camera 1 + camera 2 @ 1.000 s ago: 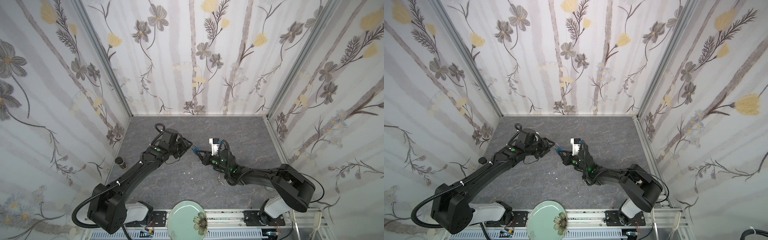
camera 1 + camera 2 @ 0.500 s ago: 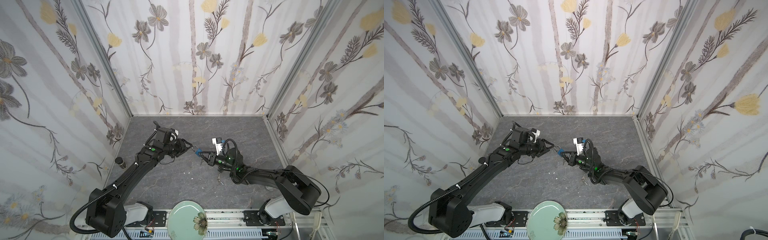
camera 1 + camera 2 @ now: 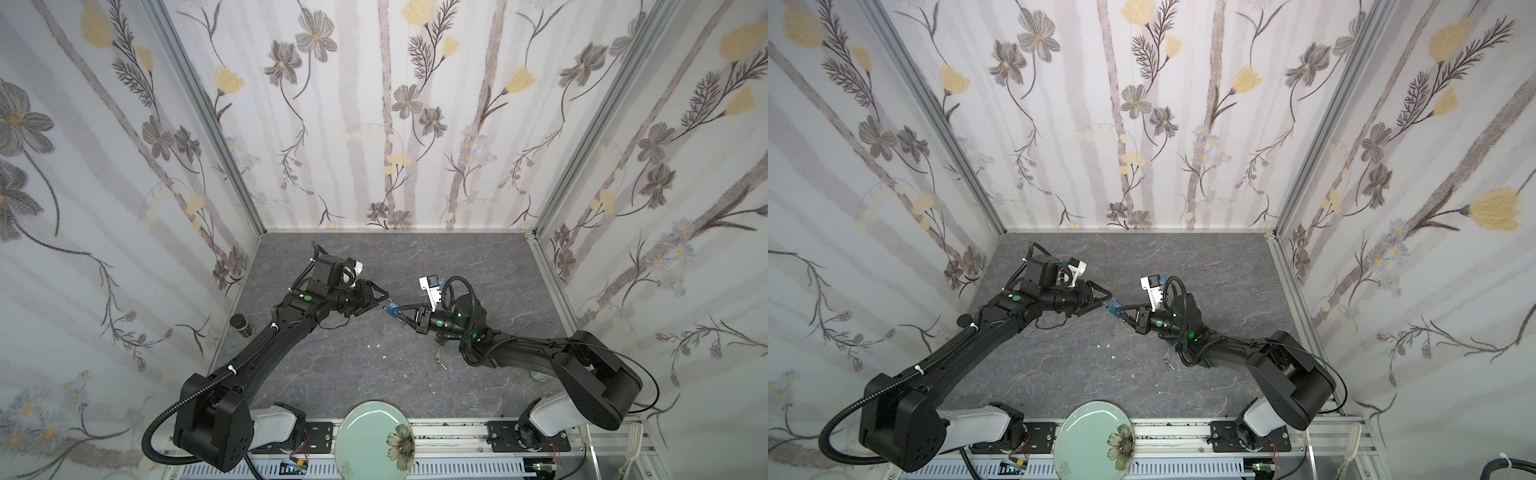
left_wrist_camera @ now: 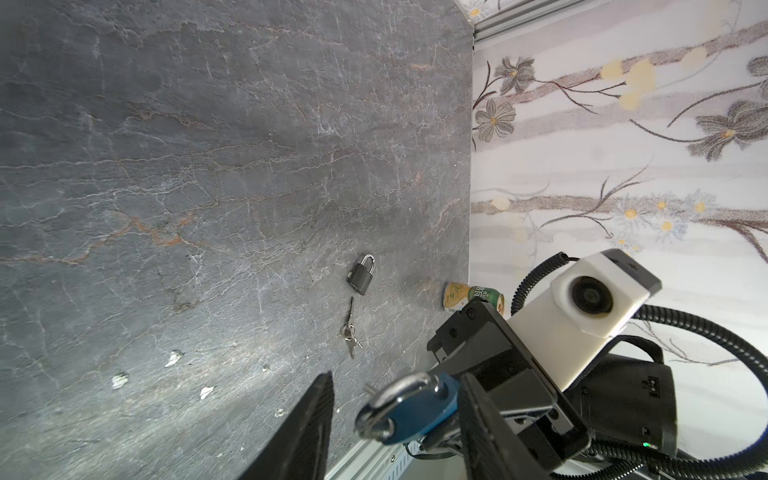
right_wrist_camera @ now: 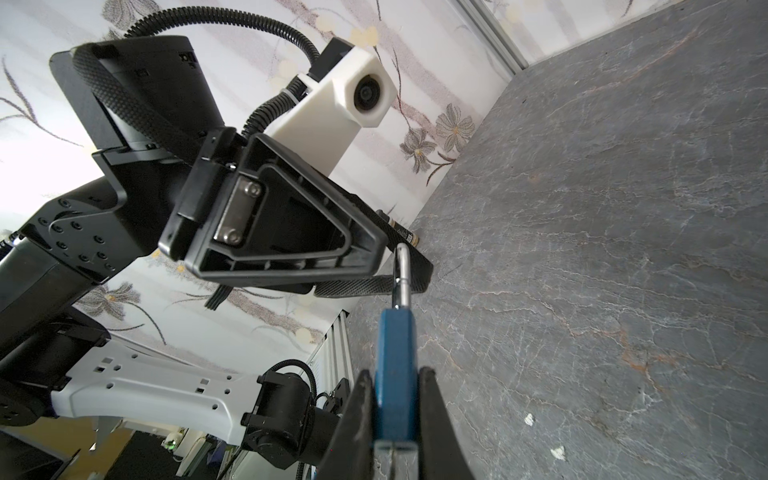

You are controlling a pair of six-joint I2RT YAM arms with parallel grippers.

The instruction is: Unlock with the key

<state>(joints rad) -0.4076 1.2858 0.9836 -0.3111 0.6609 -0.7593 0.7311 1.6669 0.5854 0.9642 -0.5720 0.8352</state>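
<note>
The right gripper (image 5: 395, 374) has its fingers (image 5: 359, 415) clamped on the flat sides of the blue padlock (image 5: 395, 345), at the lower middle of the right wrist view. The lock is held clear of the table (image 5: 602, 249). Its steel shackle (image 5: 402, 274) juts past the fingertips to the left gripper (image 4: 397, 376).

In the left wrist view, lower middle, the left gripper's fingers (image 4: 311, 424) stand apart with the shackle between them. A sliver of table shows between the left-hand finger and the steel. I cannot tell whether the other finger touches the lock.

In both top views the two grippers meet tip to tip just below the frame's centre. They are well apart from the back wall (image 3: 395, 166) and from both side walls, with bare grey surface behind them and in front.

The keys (image 4: 350, 332) lie flat on the table in the lower middle of the left wrist view, just beside a dark grey padlock (image 4: 361, 276). In a top view the keys (image 3: 439, 360) show right of centre, near the right arm.

A can (image 4: 473, 297) lies against the foot of the wall. A small dark jar (image 3: 242, 325) stands at the table's left edge. A green plate (image 3: 365, 432) sits at the near edge, bottom centre.
</note>
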